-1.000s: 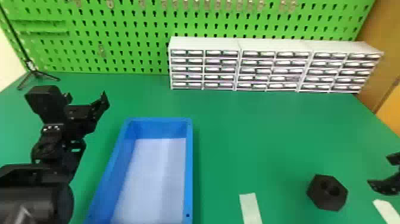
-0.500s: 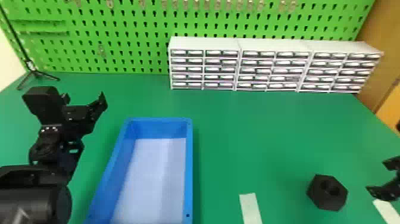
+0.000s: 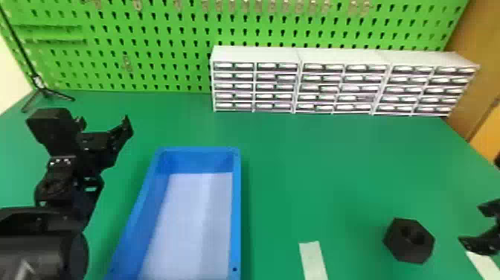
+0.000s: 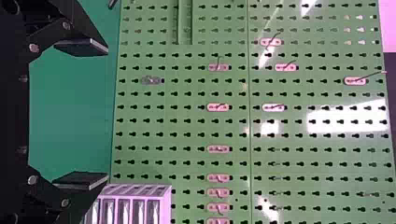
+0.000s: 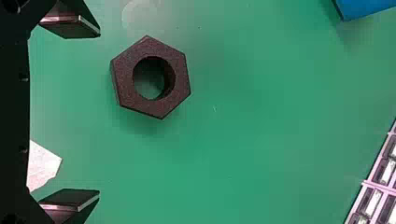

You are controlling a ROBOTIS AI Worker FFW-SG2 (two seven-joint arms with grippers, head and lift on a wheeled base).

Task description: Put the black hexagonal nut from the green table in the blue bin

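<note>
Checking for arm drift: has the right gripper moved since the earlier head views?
Yes, slightly: the right gripper shifted toward the head view's bottom edge, against the rightmost white strip.

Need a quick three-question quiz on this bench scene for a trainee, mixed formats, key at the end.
1. True or false: the black hexagonal nut lies on the green table, outside the blue bin.

2. Which gripper is nearer the nut?
A) Left gripper
B) Right gripper
C) Both equally near

3. Fill in the blank: the white drawer units stand at the table's far side, in front of the green ____.

Key: 1 true; 2 B; 3 pegboard
</note>
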